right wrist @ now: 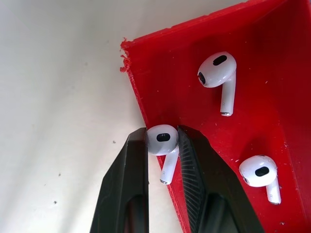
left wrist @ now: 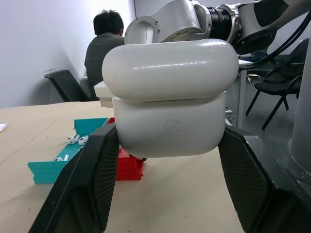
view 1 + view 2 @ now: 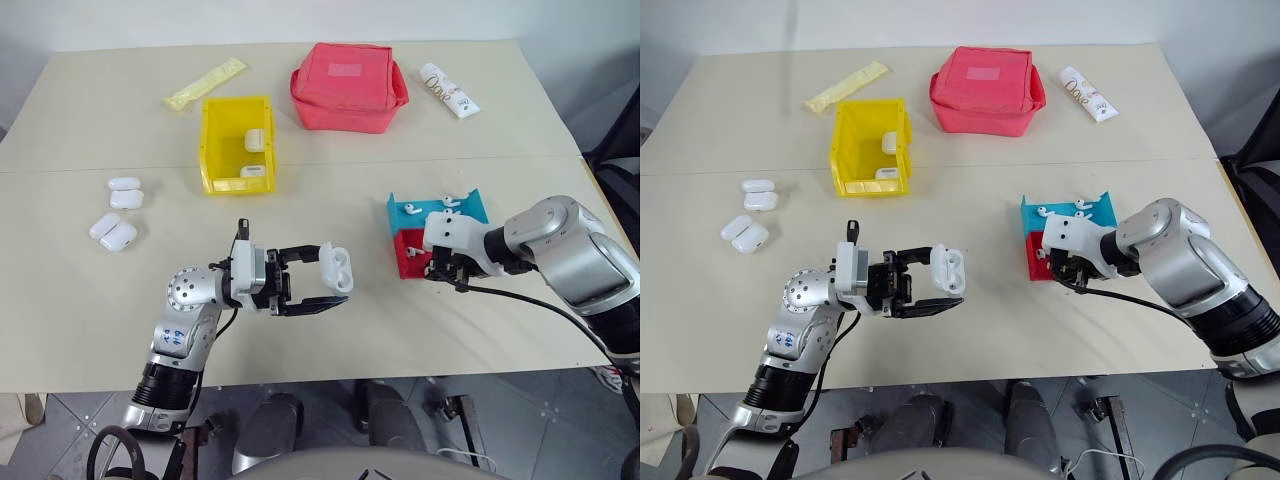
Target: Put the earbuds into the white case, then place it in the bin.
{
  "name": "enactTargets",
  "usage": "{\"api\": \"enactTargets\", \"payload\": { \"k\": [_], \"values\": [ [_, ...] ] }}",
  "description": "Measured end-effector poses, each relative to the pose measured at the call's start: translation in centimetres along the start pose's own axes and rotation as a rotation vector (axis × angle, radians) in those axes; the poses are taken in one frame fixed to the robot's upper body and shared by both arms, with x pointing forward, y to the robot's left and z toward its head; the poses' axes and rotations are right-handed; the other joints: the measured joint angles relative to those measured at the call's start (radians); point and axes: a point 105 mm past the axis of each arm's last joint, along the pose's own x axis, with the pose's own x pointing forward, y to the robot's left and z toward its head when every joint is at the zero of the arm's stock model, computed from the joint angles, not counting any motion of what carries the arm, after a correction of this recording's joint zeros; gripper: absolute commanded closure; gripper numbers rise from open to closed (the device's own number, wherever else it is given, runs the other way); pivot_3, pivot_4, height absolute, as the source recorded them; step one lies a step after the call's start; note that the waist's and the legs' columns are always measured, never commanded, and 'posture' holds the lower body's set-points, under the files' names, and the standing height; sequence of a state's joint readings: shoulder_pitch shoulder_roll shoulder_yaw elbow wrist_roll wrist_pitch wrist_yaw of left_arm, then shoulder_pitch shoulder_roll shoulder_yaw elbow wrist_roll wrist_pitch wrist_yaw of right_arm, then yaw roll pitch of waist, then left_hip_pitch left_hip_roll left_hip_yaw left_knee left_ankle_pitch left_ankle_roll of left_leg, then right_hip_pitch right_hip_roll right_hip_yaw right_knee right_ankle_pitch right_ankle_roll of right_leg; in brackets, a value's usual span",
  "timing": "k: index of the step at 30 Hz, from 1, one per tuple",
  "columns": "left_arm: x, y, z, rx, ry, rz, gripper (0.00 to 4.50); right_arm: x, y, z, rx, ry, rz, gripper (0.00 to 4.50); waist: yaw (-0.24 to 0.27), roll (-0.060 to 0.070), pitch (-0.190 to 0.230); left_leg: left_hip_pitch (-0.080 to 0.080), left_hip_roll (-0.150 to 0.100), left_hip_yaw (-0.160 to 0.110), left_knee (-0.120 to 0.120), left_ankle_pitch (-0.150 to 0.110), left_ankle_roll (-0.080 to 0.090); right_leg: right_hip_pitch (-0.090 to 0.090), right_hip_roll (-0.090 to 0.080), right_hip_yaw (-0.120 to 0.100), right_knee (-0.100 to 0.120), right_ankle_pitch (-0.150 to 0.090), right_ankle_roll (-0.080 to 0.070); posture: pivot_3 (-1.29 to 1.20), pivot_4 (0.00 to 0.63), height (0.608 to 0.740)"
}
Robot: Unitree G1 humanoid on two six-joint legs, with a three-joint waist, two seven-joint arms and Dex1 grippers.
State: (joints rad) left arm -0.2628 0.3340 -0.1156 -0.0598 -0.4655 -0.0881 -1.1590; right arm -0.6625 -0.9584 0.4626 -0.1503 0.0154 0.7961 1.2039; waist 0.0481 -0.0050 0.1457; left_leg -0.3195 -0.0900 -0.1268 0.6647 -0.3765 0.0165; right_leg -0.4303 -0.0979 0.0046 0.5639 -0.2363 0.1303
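Left hand (image 3: 322,278): I see it gripping the glossy white rounded case (image 3: 337,267), lid open, above the tabletop (image 3: 80,290).
Right hand (image 1: 163,145): pinching one tiny white earbud (image 1: 163,141) at the red plastic tray's (image 1: 262,29) edge.

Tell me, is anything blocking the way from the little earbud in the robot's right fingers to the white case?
Nothing visible. The right gripper pinches an earbud over the red tray; bare table lies between it and the open white case in the left gripper.

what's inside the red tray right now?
The red tray holds three white earbuds: two lie loose, and one at the tray's edge is pinched in the right gripper. In the head views the gripper covers most of the tray.
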Motion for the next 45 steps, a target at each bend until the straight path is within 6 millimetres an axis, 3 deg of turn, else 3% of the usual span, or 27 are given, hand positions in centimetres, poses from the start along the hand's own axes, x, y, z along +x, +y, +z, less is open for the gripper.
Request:
{"api": "enactTargets", "payload": {
  "k": [3,7,12,20,24,45],
  "values": [
    [-0.1,0.2,-0.4,-0.012,0.0,0.004,1.78,-1.0,-0.2,1.2,0.015,-0.096,-0.038,4.0,0.003,0.002,0.001,-0.001,0.0,0.0,0.0,0.0,0.0,-0.001,0.0,0.0,0.0,0.0,0.0,0.0,0.15,0.74],
    [0.1,0.5,-1.0,-0.037,-0.012,-0.011,1.78,-4.1,1.2,3.9,-0.038,-0.309,-0.055,4.0,0.011,0.001,0.001,-0.002,0.0,-0.002,0.0,0.0,0.0,0.0,0.0,-0.002,-0.001,0.0,0.0,0.0,0.15,0.74],
    [1.1,1.2,-1.4,-0.059,-0.059,-0.046,1.78,-7.2,3.3,8.3,-0.072,-0.733,-0.094,4.0,0.01,0.0,0.001,-0.001,0.0,-0.002,0.0,0.0,0.001,0.002,0.0,-0.001,-0.004,0.003,0.001,0.0,0.15,0.74],
    [3.0,2.4,-1.7,-0.082,-0.121,-0.127,1.78,-8.1,4.6,11.1,0.037,-1.085,-0.054,4.0,0.002,0.001,0.001,-0.001,0.0,-0.002,0.0,0.001,0.001,0.002,0.0,-0.001,-0.004,0.003,0.001,0.0,0.15,0.74],
    [3.5,3.3,-1.1,-0.06,-0.152,-0.156,1.78,-7.1,5.5,11.6,0.068,-1.134,0.003,4.0,0.001,0.001,0.001,-0.001,-0.001,-0.002,0.0,0.001,0.001,0.002,0.0,-0.001,-0.003,0.003,0.002,0.0,0.15,0.74],
    [3.9,3.5,-1.0,-0.077,-0.181,-0.185,1.78,-5.8,5.1,11.9,0.101,-1.229,-0.015,4.0,-0.002,0.001,0.001,-0.001,-0.001,-0.002,0.0,0.001,0.001,0.002,0.001,-0.001,-0.004,0.003,0.002,0.0,0.15,0.74]
  ]
}}
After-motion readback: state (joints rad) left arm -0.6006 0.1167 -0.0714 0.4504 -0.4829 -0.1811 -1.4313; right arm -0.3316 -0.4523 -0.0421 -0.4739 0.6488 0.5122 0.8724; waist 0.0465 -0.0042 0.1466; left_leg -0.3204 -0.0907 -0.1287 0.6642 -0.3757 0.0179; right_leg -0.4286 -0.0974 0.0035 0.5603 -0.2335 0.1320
